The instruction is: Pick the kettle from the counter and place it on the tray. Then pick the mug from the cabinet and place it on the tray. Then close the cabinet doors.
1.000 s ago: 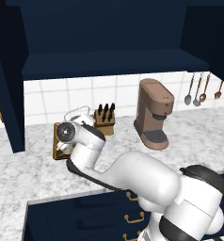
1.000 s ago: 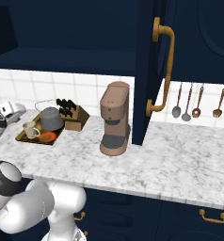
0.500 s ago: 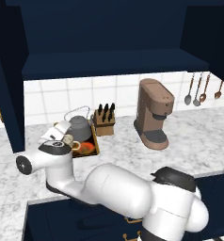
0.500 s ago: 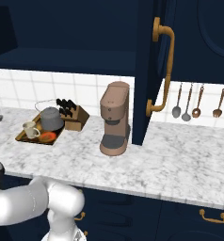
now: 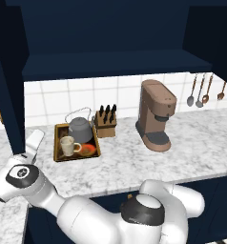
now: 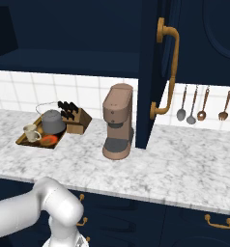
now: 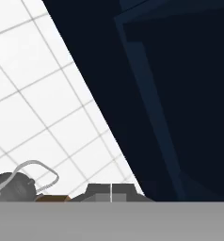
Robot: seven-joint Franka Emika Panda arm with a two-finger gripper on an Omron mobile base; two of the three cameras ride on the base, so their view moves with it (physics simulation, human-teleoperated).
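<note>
Three items on tray [image 5: 57, 143]: kettle [image 5: 80, 129], mug [image 5: 67, 145], orange plate.
Knife block [image 5: 106, 125] beside; coffee machine [image 5: 155, 116] right; gripper [image 5: 33, 144] closed.

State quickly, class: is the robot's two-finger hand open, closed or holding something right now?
Hand: closed, fingertips together, holding nothing.

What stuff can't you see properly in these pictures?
- Kettle: cut by the hand view's left edge.
- Mug: pattern too small.
- Cabinet interior: too dark.
</note>
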